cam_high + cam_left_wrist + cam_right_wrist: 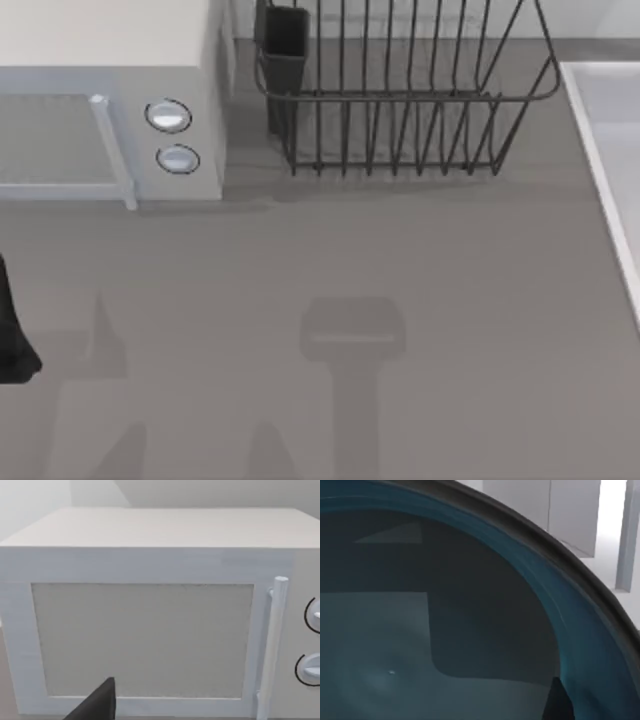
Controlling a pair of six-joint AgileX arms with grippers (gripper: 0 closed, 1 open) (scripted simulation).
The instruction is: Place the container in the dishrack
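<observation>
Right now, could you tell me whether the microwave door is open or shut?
Shut. In the left wrist view the door panel sits flush in the microwave front, its handle upright beside the knobs; the top view shows no door swung out.

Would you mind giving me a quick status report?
Left gripper facing the microwave, parked. Right wrist view close over the container, teal inside. Dishrack at table's far edge, nothing seen inside.

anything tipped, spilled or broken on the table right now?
Nothing stands out. The dishrack stands upright beside the microwave, whose door is shut. The right wrist view looks close into the container's teal inside; no spill or damage shows there.
</observation>
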